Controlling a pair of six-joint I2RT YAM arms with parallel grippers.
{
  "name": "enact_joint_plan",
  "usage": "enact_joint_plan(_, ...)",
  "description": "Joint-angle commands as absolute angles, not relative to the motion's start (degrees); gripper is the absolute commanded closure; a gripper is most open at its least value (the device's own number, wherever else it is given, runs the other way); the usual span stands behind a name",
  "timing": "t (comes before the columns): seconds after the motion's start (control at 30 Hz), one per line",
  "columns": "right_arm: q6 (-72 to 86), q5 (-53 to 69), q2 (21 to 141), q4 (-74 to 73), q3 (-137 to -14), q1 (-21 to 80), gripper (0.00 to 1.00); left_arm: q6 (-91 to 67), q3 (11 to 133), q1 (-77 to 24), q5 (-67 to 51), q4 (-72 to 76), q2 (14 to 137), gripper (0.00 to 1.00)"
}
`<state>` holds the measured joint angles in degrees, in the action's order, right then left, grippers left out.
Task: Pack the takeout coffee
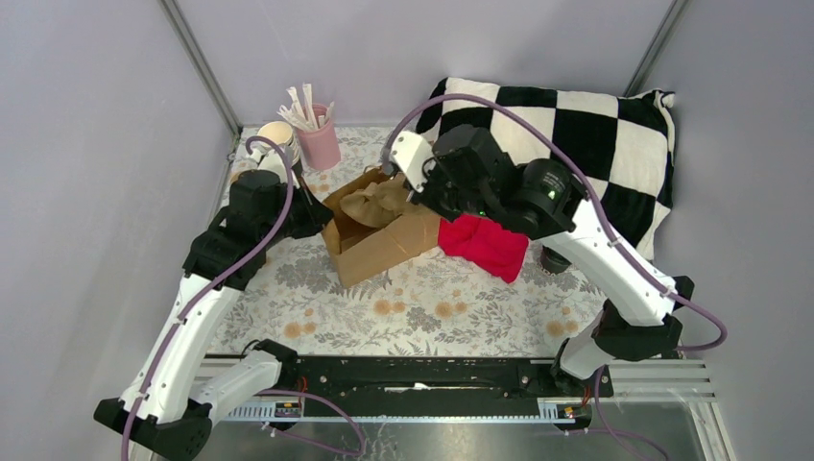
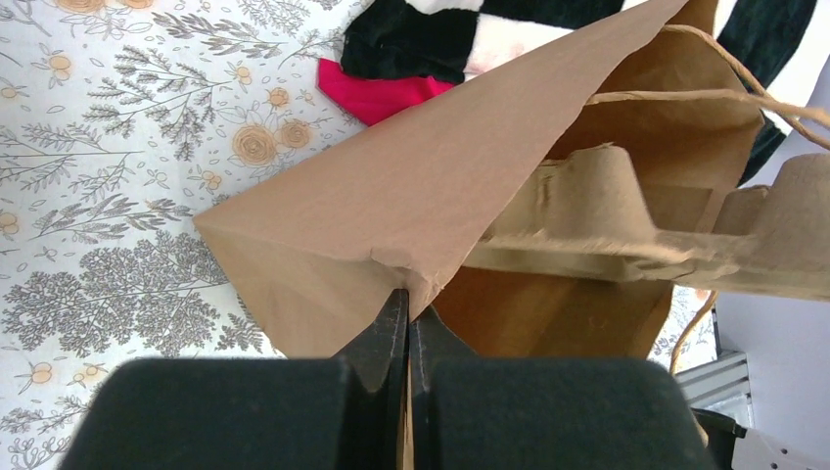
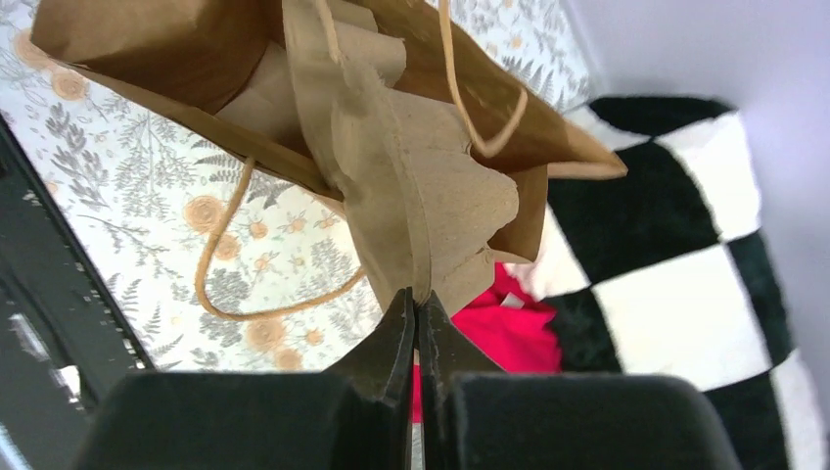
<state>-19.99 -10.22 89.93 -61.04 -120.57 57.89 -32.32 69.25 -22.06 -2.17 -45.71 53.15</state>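
Observation:
A brown paper bag (image 1: 384,245) stands upright mid-table, mouth facing up. My left gripper (image 1: 322,217) is shut on the bag's left rim; in the left wrist view the paper edge (image 2: 391,196) is pinched at my left gripper's (image 2: 406,296) tips. My right gripper (image 1: 415,197) is shut on a moulded cardboard cup carrier (image 1: 376,203) that sticks partly out of the bag's mouth. In the right wrist view the carrier (image 3: 436,196) is held by my right gripper (image 3: 417,297), with the bag (image 3: 147,39) behind it. A small dark cup (image 1: 555,259), probably the takeout coffee, stands half hidden under the right arm.
A red cloth (image 1: 485,246) lies right of the bag, against a black-and-white chequered pillow (image 1: 576,125). At the back left stand a pink cup of stirrers (image 1: 320,144) and a stack of lidless cups (image 1: 276,136). The bag's twine handle (image 3: 230,264) hangs above the floral tablecloth.

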Motion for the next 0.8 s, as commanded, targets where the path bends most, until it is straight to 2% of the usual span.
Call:
enact_joint_plan(0.0,-31.74,-15.48,93.55,-59.75,-125.40,62.01,1.00,-29.99,70.60,-22.41,-6.28,-42.69,53.73,1.00)
enact_joint_plan(0.17,-38.89,-18.43,94.30,-59.57,-127.29,65.52,1.00,-27.16,71.37,-22.41,-6.86,-44.31,53.88,1.00)
enact_joint_plan(0.43,-51.44,-17.47,90.09,-53.76,-119.88,69.25,1.00,-22.25,73.66,-22.41,-4.33,-46.28,55.43,1.00)
enact_joint_plan(0.77,-61.17,-8.87,93.84,-62.61,-132.24,70.80,1.00,-22.59,73.25,-22.46,-4.00,-46.30,55.97,1.00)
